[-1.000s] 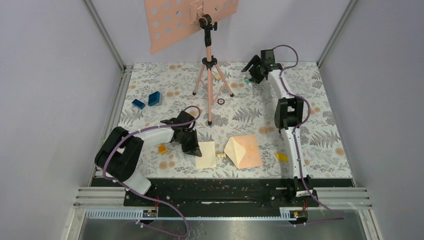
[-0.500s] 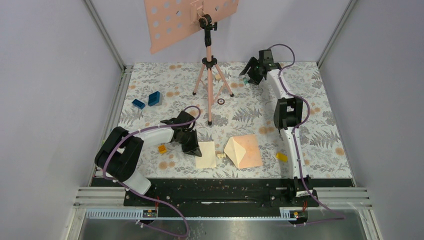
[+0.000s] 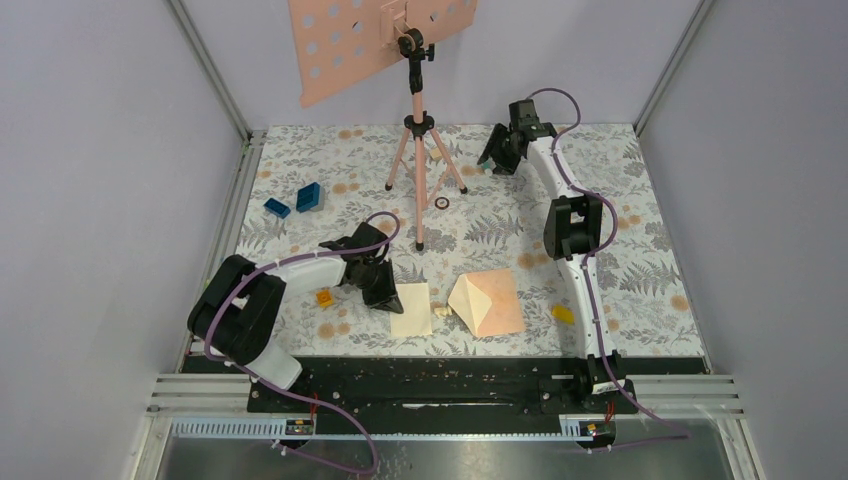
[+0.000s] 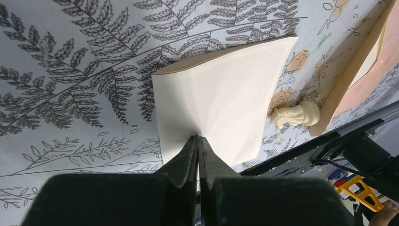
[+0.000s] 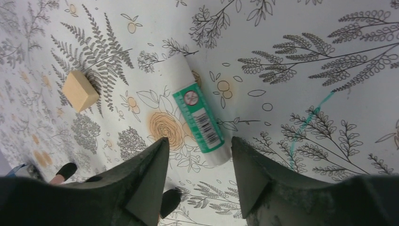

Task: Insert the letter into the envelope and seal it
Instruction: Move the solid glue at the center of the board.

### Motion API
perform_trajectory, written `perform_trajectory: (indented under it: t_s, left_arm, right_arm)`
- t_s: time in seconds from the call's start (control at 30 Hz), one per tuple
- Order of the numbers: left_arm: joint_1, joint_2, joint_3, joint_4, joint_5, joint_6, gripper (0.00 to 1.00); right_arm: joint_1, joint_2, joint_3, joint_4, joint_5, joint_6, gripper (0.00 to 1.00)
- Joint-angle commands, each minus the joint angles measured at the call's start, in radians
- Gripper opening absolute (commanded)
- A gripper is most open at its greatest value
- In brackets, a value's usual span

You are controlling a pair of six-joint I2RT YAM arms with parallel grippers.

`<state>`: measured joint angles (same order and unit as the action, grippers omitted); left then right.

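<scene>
The right gripper (image 5: pixel 198 141) has shifted left at the far side, dropping over the glue stick (image 5: pixel 201 121), with its jaws narrowing.

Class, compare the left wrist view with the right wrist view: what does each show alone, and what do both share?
Left wrist only: the left gripper shut on the letter, a cream figurine beside it, and an edge of the envelope. Right wrist only: the right gripper open astride a glue stick, and a tan block. Both: the fern-print table.
</scene>
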<state>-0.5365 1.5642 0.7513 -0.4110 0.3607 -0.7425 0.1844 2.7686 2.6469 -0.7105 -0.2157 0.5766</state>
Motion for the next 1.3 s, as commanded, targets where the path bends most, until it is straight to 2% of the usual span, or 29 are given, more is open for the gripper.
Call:
perform_trajectory:
  t_s: [0.0,0.1,0.27,0.37,0.73,1.27]
  left_arm:
    - [0.008,-0.028,-0.024,0.015,-0.009,0.003,0.00]
    - [0.009,-0.029,-0.030,0.020,-0.007,0.002,0.00]
    - [0.013,-0.029,-0.031,0.024,-0.003,0.002,0.00]
    - [0.015,-0.028,-0.030,0.026,-0.004,0.003,0.00]
    - [0.018,-0.021,-0.031,0.032,0.000,0.003,0.00]
    - [0.025,-0.009,-0.022,0.032,0.008,0.008,0.00]
  right_arm:
    - [0.016,-0.028,0.009,-0.115,0.039,-0.041,0.55]
    - [0.016,-0.026,0.011,-0.116,0.039,-0.042,0.50]
    - [0.017,-0.025,0.015,-0.117,0.034,-0.043,0.48]
    - [0.017,-0.023,0.018,-0.114,0.026,-0.044,0.44]
    - [0.017,-0.004,0.040,-0.089,-0.021,-0.038,0.52]
    - [0.035,-0.031,-0.013,-0.076,-0.051,-0.070,0.50]
